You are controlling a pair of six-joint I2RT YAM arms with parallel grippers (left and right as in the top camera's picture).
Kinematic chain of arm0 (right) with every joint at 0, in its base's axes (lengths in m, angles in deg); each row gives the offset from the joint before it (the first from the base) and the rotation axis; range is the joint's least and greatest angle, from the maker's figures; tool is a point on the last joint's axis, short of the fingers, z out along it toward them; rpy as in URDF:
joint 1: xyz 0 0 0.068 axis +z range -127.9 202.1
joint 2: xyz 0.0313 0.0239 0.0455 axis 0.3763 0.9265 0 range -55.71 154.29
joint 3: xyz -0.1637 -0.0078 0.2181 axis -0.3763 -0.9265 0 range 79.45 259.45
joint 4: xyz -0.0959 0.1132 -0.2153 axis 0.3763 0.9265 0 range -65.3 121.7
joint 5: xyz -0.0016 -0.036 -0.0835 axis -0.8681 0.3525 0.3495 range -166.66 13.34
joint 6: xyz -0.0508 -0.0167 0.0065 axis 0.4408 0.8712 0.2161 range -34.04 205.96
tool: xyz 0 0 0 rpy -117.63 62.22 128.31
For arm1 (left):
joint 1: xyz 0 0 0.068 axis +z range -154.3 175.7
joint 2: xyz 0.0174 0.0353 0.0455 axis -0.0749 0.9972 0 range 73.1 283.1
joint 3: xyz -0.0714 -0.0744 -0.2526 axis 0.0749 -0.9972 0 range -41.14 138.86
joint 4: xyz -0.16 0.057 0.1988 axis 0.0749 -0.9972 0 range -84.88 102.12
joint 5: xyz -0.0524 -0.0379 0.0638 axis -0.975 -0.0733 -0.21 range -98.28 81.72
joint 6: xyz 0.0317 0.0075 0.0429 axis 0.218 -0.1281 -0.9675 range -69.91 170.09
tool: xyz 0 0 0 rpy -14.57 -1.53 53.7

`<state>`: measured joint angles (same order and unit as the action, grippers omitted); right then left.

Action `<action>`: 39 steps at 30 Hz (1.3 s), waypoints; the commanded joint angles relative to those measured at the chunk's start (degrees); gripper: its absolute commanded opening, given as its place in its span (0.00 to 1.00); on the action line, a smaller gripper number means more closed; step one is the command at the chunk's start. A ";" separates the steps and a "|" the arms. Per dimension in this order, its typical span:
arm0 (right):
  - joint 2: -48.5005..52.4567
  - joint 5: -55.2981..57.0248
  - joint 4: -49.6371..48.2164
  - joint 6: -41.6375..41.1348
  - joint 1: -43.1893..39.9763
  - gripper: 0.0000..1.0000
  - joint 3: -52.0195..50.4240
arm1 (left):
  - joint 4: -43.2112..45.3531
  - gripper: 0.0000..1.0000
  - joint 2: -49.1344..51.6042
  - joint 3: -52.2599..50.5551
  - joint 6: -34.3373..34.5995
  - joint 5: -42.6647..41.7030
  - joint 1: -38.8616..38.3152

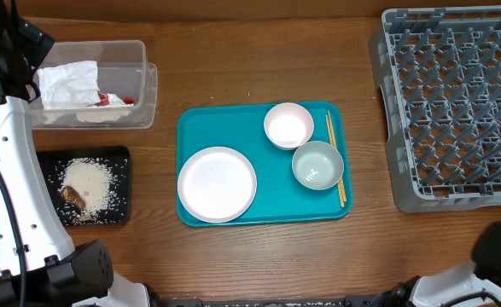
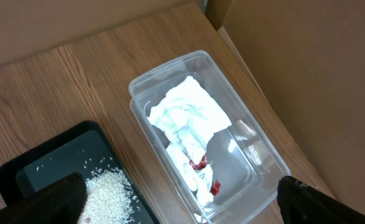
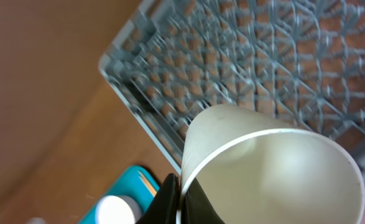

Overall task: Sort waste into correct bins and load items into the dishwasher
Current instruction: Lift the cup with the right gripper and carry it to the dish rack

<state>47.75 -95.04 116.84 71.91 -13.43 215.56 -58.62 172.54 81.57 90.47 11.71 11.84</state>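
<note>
A strip of wooden table (image 1: 361, 153) separates the teal tray (image 1: 267, 192) from the dish rack (image 1: 438, 128), which runs past the right edge of view. A brown panel (image 2: 306, 62) stands beyond the table beside the clear tub (image 1: 145, 85). The left gripper (image 2: 179, 186) hangs wide open above that tub, which holds the napkin (image 1: 69, 81) and red wrapper (image 1: 113, 100). The black tray (image 1: 118, 162) holds rice (image 1: 92, 181) and a brown scrap (image 1: 72, 198). The right gripper (image 3: 181, 198) pinches the rim of the white cup (image 3: 269, 168) over the rack. A plate (image 1: 217, 183), white bowl (image 1: 288, 125), grey-green bowl (image 1: 317, 165) and chopsticks (image 1: 334, 158) lie on the teal tray.
</note>
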 commanded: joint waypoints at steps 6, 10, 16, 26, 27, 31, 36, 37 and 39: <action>3.06 -21.70 -7.67 5.44 -13.57 0.04 0.76 | 0.02 1.00 0.20 0.11 0.35 0.98 -0.02; 8.00 -21.84 -10.10 4.63 -15.87 0.04 0.76 | 0.02 1.00 0.20 0.11 0.35 1.01 -0.02; 16.79 -26.91 -15.91 3.15 -18.78 0.04 0.76 | 0.02 1.00 0.20 0.11 0.35 0.98 -0.02; 25.77 -31.87 -26.97 1.57 -20.90 0.04 0.76 | 0.02 1.00 0.20 0.11 0.35 1.01 -0.02; 26.45 -31.89 -27.45 1.55 -21.05 0.04 0.76 | 0.02 1.00 0.20 0.11 0.35 1.01 -0.02; 29.07 -31.89 -28.92 0.02 -21.68 0.04 0.72 | 0.02 1.00 0.20 0.11 0.35 0.98 -0.02; 32.30 -31.80 -29.79 0.11 -22.51 0.04 0.70 | 0.02 1.00 0.20 0.11 0.35 0.98 -0.02; 32.92 -31.65 -29.94 0.13 -22.77 0.04 0.68 | 0.02 1.00 0.22 0.11 0.35 0.98 -0.02; 33.66 -31.74 -30.01 0.13 -23.47 0.04 0.37 | 0.02 1.00 0.20 0.11 0.35 0.98 -0.02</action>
<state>80.19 -125.83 87.27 72.33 -35.57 215.63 -58.62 172.54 81.57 90.47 11.71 11.84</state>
